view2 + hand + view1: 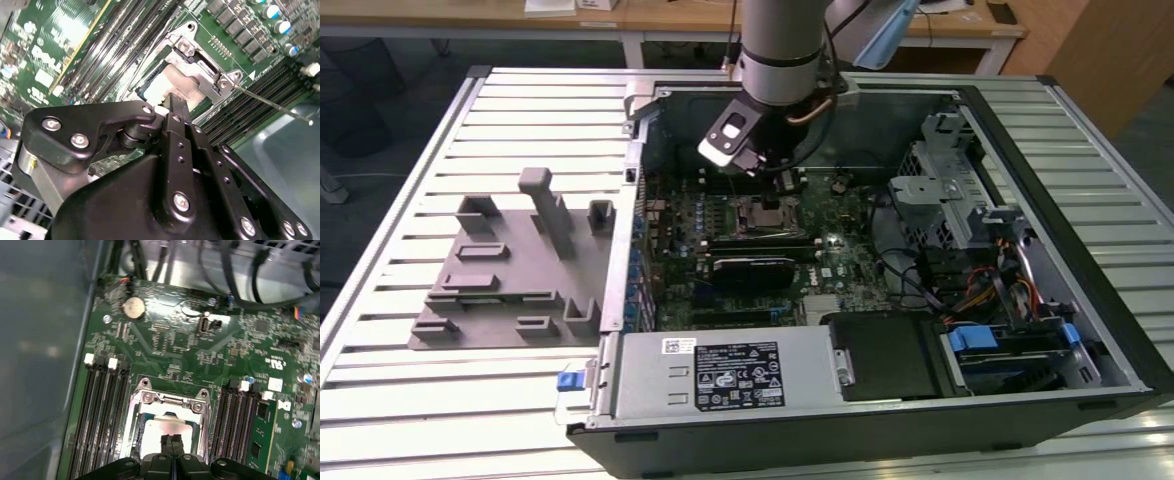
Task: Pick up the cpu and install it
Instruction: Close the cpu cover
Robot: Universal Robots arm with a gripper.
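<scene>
The cpu (156, 432) is a pale silver square lying flat inside the open metal socket frame (167, 399) on the green motherboard. In the second wrist view the cpu (162, 82) sits in the same frame (202, 75). My gripper (172, 439) is right over it, fingers pressed together, tips at the chip's top face. Nothing shows between the fingers (176, 106). In the exterior view the gripper (771, 182) hangs inside the open computer case, just above the socket (767, 213).
A thin socket lever (270, 102) sticks out beside the frame. Black RAM slots (100, 410) flank the socket on both sides. The grey tray (507, 270) stands at the exterior view's left of the case. A power supply (720, 375) and drive cage (947, 200) crowd the case.
</scene>
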